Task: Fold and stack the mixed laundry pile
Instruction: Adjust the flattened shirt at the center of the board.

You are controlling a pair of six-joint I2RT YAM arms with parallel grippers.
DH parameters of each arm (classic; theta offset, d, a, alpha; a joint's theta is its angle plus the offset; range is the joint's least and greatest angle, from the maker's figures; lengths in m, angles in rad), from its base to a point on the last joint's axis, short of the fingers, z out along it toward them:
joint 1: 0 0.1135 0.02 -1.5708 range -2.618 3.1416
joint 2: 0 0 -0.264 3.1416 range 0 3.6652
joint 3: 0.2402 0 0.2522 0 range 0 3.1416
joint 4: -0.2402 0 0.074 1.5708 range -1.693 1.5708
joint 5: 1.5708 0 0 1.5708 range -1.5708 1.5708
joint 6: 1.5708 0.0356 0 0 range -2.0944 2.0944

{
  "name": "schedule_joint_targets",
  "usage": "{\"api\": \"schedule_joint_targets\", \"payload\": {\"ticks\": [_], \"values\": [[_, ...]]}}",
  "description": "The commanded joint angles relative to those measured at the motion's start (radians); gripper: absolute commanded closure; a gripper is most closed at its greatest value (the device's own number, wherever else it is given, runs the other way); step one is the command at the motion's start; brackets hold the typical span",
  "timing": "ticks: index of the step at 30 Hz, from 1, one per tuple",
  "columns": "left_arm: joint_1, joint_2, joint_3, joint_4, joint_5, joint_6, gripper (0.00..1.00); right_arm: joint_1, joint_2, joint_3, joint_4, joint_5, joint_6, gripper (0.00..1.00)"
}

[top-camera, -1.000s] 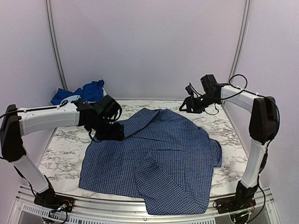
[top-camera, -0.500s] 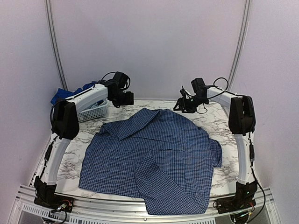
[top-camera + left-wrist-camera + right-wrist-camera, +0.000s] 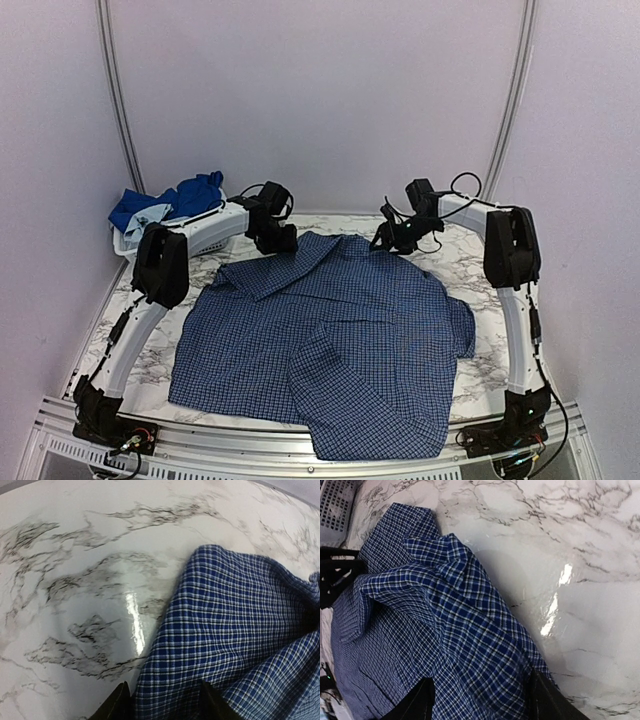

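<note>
The navy small-check shirt (image 3: 340, 335) lies spread on the marble table, collar toward the far edge. My left gripper (image 3: 280, 241) is open at the shirt's far left corner; in the left wrist view (image 3: 165, 707) its fingertips (image 3: 118, 706) straddle the shirt's edge (image 3: 235, 630). My right gripper (image 3: 386, 240) is open over the far right shoulder; in the right wrist view (image 3: 482, 702) checked cloth (image 3: 465, 630) fills the gap between its fingers. Royal blue clothes (image 3: 192, 194) and a pale blue piece (image 3: 150, 214) lie heaped in the basket.
The white slatted basket (image 3: 208, 236) stands at the back left corner, next to the left arm; its corner shows in the right wrist view (image 3: 335, 500). Bare marble table (image 3: 130, 330) lies left of the shirt and at the far right (image 3: 475, 270).
The left arm swung from the shirt's left side up to the far edge and came down at the collar's left corner. The right gripper moved left and down onto the shirt's far right shoulder.
</note>
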Motion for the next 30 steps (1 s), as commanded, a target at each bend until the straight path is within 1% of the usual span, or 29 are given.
{"api": "schedule_joint_targets", "payload": {"ticks": [1,3,5,6,8,12,16,20,22,24,25,27,28,30], "values": [[-0.001,0.035,0.026,0.036,0.051,-0.015,0.58,0.009,0.015,0.032,-0.035,-0.11,-0.038,0.46],[-0.001,0.035,0.031,0.055,0.066,-0.023,0.73,0.015,-0.009,0.028,-0.039,-0.127,-0.059,0.56],[0.0,0.026,0.036,0.08,0.064,-0.036,0.94,0.022,-0.046,0.011,-0.033,-0.137,-0.067,0.66],[0.0,0.014,0.037,0.1,0.064,-0.044,1.0,0.026,-0.064,0.004,-0.034,-0.14,-0.071,0.7],[-0.001,-0.012,0.036,0.138,0.065,-0.058,1.0,0.036,-0.106,-0.018,-0.028,-0.148,-0.078,0.78],[-0.007,-0.074,0.035,0.228,0.066,-0.072,1.0,0.07,-0.191,-0.084,-0.02,-0.174,-0.092,0.9],[-0.031,-0.142,0.032,0.306,0.051,-0.045,1.0,0.128,-0.284,-0.208,-0.001,-0.162,-0.117,0.9],[-0.083,-0.214,0.025,0.358,0.083,0.0,1.0,0.173,-0.352,-0.405,0.069,-0.164,-0.111,0.87],[-0.117,-0.262,0.002,0.382,0.131,0.042,1.0,0.174,-0.378,-0.489,0.098,-0.184,-0.103,0.78],[-0.157,-0.333,-0.065,0.385,0.171,0.123,1.0,0.168,-0.424,-0.54,0.108,-0.194,-0.104,0.63],[-0.179,-0.386,-0.124,0.388,0.192,0.171,1.0,0.159,-0.458,-0.555,0.108,-0.202,-0.109,0.56],[-0.217,-0.514,-0.305,0.427,0.232,0.266,1.0,0.119,-0.571,-0.58,0.11,-0.252,-0.118,0.46],[-0.236,-0.588,-0.455,0.461,0.24,0.311,1.0,0.097,-0.623,-0.591,0.116,-0.283,-0.121,0.4],[-0.283,-0.744,-0.653,0.53,0.245,0.397,1.0,0.043,-0.733,-0.616,0.131,-0.321,-0.121,0.33]]}}
